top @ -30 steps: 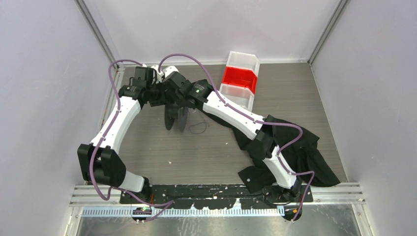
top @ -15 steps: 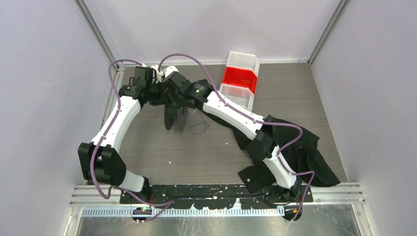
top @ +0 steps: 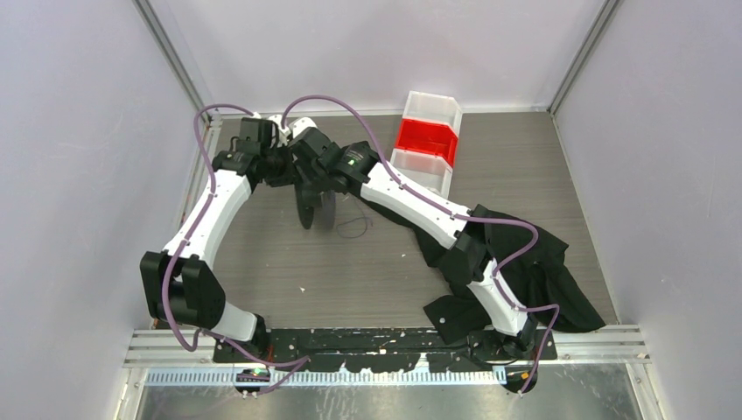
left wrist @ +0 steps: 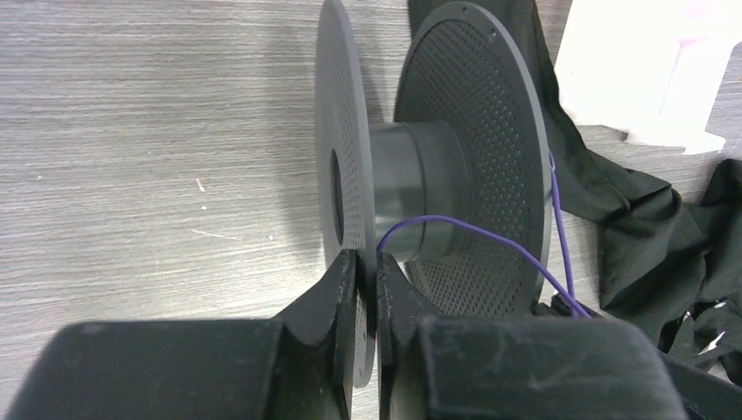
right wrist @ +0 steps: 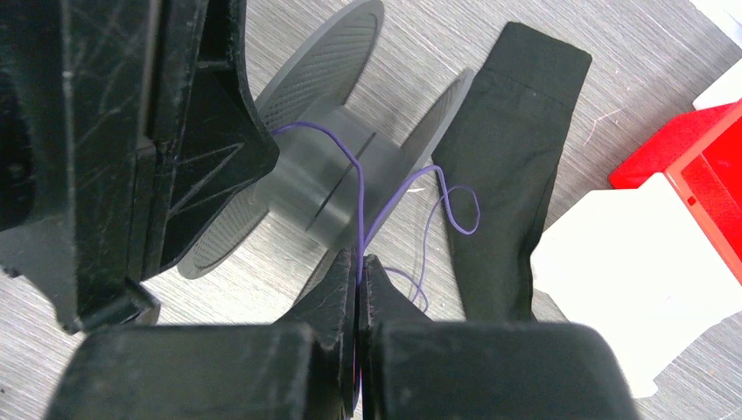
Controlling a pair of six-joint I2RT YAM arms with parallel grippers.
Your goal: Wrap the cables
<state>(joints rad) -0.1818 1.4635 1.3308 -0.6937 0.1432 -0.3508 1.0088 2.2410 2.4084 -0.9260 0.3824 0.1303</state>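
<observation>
Left end effector (left wrist: 367, 262) just closed, now pinching reel (left wrist: 420, 188) flange. Right end effector (right wrist: 359, 262) pinches cable (right wrist: 360, 214) off hub. Reel near surface (top: 350, 271) middle. Judgement: reel steadied, winding possible.

Right wrist view: the dark grey two-flanged plastic reel (right wrist: 337, 188) is blurred; the thin purple wire (right wrist: 360, 206) vanishes into the right gripper (right wrist: 359, 262) at lower centre; the white-and-red plastic bin (right wrist: 604, 262) is cut off at right; left wrist view: the near flange's lower rim is hidden inside the left gripper (left wrist: 367, 262); from above, the wire is too fine to trace.
</observation>
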